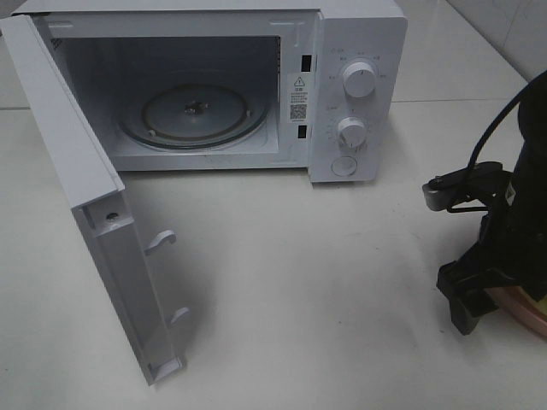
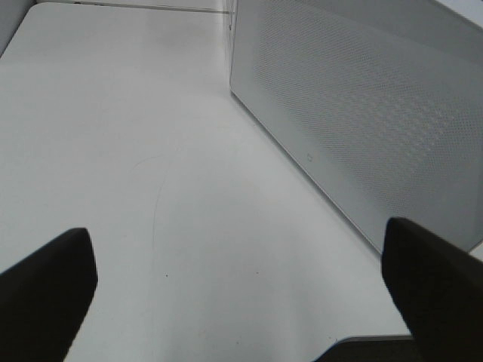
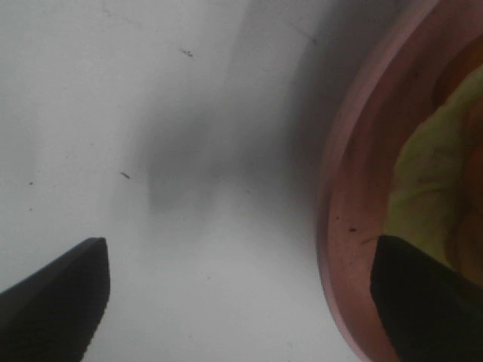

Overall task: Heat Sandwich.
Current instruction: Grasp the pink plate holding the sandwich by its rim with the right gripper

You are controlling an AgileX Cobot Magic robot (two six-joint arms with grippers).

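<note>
Pinching the plate (image 3: 343, 226) rim between the wide fingers (image 3: 60, 294) of the right gripper (image 3: 240, 249) could tip the sandwich (image 3: 430, 181) off. The left gripper (image 2: 238, 230) gapes wide, empty.

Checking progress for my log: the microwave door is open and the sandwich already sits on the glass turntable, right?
No. The door is open, but the exterior high view shows the glass turntable bare; the sandwich is on the pink plate.

Lab-style test bench, bare white table (image 1: 282, 282), lone open microwave (image 1: 359, 51)
</note>
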